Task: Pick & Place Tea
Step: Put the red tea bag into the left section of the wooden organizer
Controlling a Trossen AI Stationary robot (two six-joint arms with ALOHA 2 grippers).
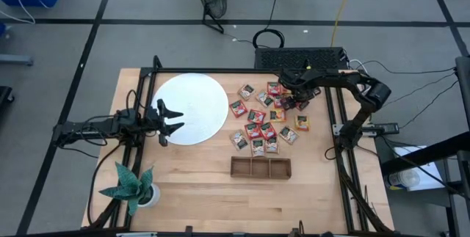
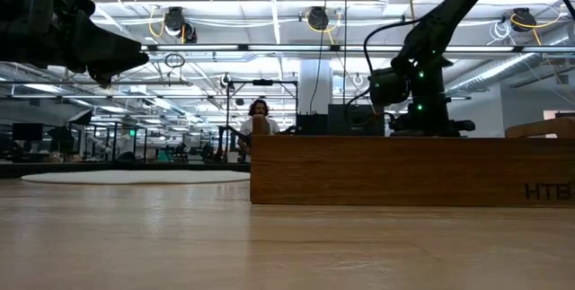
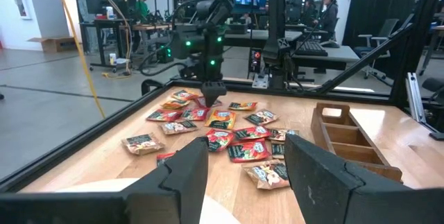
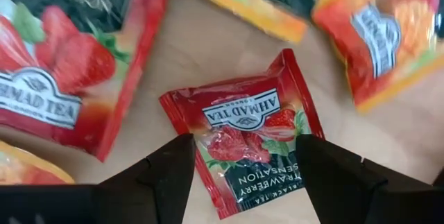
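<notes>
Open lab floor behind, with rows of benches, monitors and a person seated well beyond the table. The work surface is a pale wooden table, with a white disc at far left and a brown wooden three-compartment tray near centre.

The tea sachets lie scattered flat on the table right of the disc and beyond the tray — red, beige and orange-yellow wrappers, some overlapping.

The right gripper is low over the far right edge of the scatter, jaws spread wide and holding nothing. In its wrist view one red strawberry sachet lies flat directly under it, between the two fingers. The sachet is roughly square, so it has no real long axis; its edges sit skewed to the finger line, nearer square than corner-on to it.

Judgement: a straight descent and close should pinch it, though the skew may twist it.

The left gripper waits above the disc's left edge — jaws apart, empty, well apart from the tea. The right arm is clearly nearer.
</notes>
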